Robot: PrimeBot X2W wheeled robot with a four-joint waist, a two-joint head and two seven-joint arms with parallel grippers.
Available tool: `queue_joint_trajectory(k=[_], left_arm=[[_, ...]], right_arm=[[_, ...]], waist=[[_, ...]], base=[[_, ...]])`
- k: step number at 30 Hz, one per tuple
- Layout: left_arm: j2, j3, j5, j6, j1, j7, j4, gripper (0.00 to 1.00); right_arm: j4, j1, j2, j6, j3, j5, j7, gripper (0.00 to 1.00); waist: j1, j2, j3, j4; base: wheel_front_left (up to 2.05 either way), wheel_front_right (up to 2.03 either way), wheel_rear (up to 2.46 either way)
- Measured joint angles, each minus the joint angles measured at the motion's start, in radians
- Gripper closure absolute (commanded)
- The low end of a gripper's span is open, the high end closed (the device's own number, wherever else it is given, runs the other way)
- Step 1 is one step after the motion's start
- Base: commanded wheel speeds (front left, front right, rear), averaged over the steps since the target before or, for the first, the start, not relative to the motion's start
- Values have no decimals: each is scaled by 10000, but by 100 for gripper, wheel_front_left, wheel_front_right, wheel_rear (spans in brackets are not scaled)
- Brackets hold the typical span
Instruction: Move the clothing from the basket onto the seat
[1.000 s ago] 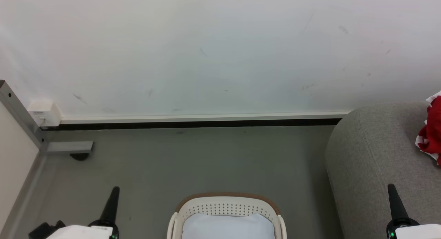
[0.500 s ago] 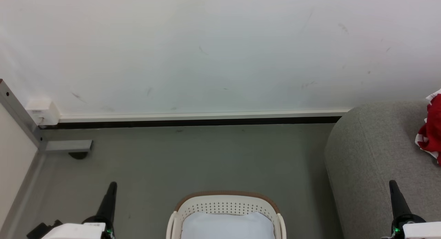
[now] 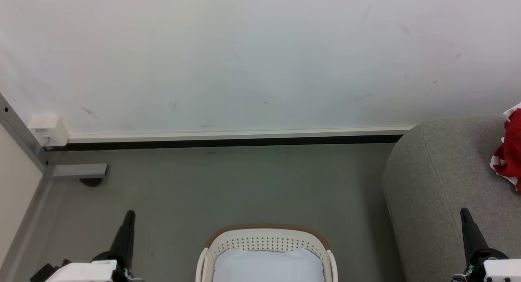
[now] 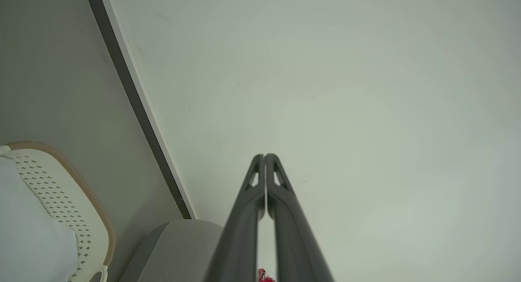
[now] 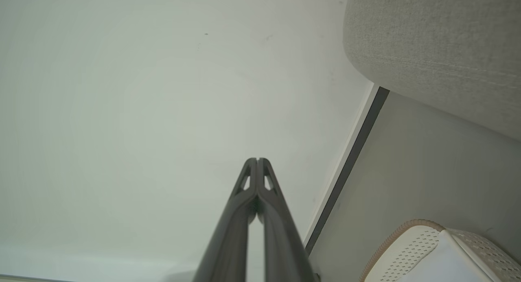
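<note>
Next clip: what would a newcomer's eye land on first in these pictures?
The bright red clothing stands out at the right edge of the head view, lying on the grey seat. Next comes the cream basket on the floor at bottom centre, with a pale white cloth inside. It is flanked by the left gripper and the right gripper, both shut and empty.

And there they were, the left end effector [image 3: 130,213] and right end effector [image 3: 463,211], each a pair of long, tapering charcoal fingers [image 4: 244,217] with slim triangular cut-outs near the tips, seated in black collars on boxy white housings [image 3: 83,270] dotted with tiny green lights [image 3: 471,269].
</note>
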Motion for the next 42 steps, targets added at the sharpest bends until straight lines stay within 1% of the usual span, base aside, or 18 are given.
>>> queue_joint_trajectory(k=[5, 15, 42], left_arm=[[-65, 119, -376, -71, -43, 98, 12, 100], [-169, 301, -742, -165, -102, 263, 27, 100], [-176, 314, -746, -171, -105, 265, 27, 100]], right_arm=[[-42, -21, -6, 0, -27, 449, 113, 100], [-104, -42, -13, 0, -69, 1053, 247, 100], [-109, -45, -15, 0, -69, 1057, 251, 100]], waist=[[0, 0, 32, -13], [0, 0, 78, -33], [0, 0, 78, -32]], base=[[0, 0, 0], [0, 0, 0], [0, 0, 0]])
